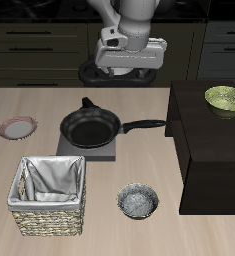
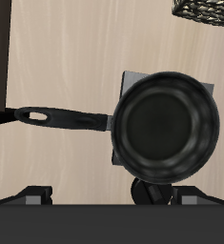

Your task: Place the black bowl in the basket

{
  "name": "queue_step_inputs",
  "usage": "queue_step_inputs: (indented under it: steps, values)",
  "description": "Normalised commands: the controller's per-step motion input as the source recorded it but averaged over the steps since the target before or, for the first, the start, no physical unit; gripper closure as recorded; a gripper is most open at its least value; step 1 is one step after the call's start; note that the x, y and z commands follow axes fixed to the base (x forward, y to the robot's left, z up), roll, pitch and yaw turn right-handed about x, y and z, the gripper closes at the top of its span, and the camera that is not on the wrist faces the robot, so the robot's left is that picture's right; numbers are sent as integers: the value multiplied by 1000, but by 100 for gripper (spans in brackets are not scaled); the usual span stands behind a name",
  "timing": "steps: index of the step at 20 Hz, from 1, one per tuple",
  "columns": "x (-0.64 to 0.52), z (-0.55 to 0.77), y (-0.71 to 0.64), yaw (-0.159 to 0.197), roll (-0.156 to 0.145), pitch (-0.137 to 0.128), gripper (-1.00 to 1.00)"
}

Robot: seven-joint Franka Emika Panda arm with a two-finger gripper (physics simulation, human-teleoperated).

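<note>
Exterior view | black bowl point(image 1: 138, 201) near front edge (beside basket point(image 1: 49, 197)) | pincer point(image 1: 128, 72) – state unclear

1. I see a black frying pan point(image 1: 90, 128) point(image 2: 168, 122) resting on a grey square stove plate point(image 1: 89, 152) point(image 2: 132, 84), its long handle point(image 1: 144, 126) point(image 2: 61, 117) pointing toward the dark cabinet.
2. The dark cabinet point(image 1: 211, 150) stands beside the pan.
3. A green bowl point(image 1: 225, 98) sits on that cabinet.
4. A small pinkish plate point(image 1: 17, 128) lies on the pan's other side, near the table's edge.
</note>
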Motion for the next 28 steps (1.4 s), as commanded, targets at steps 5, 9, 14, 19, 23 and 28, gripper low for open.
queue_step_inputs:
  steps: [5, 9, 14, 19, 23, 28]
  values:
    - [301, 12, 7, -46, 37, 17, -100]
    - [404, 91, -36, -20, 41, -1, -100]
    - [549, 91, -30, -18, -28, -11, -100]
    - [494, 85, -85, -13, -41, -13, -100]
    - [519, 20, -111, -2, -54, 0, -100]
    - [454, 17, -70, 5, -20, -21, -100]
